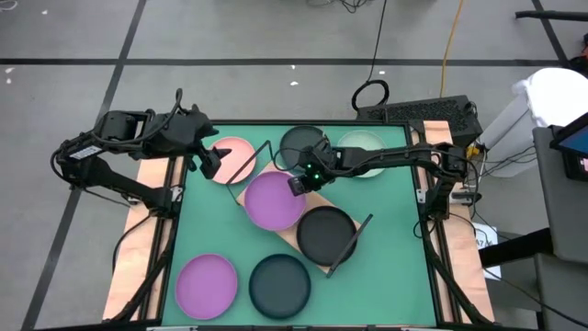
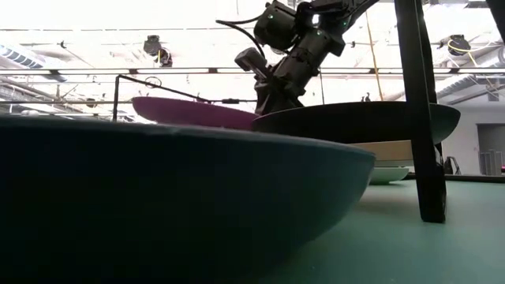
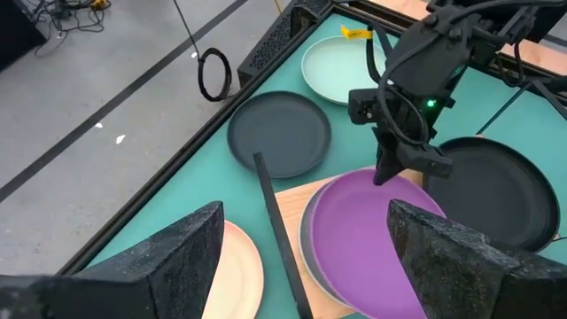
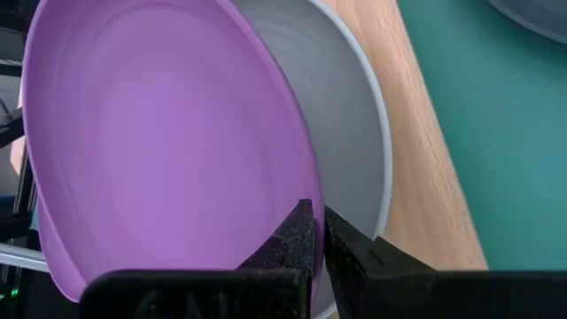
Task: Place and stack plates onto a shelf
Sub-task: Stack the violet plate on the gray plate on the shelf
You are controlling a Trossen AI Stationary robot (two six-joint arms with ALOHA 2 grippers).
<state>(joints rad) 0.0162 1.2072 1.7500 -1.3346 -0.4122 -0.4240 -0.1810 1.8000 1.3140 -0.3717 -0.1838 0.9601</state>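
The purple plate (image 1: pixel 274 199) sits tilted on a pale grey plate (image 4: pixel 354 133) at one end of the wooden shelf (image 1: pixel 266 175), a black plate (image 1: pixel 325 233) at the other end. The right gripper (image 1: pixel 299 185) pinches the purple plate's rim, fingers closed on it. The left gripper (image 1: pixel 209 162) hangs wide open above the pink plate (image 1: pixel 231 158).

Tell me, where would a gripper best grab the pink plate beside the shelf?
Probably by its rim. The pink plate lies flat on the mat, too wide for fingers to span, so one finger would go inside the raised lip and one outside. The open left gripper hovers at its outer edge, away from the shelf's wire frame, so that side looks easiest, coming down from above.
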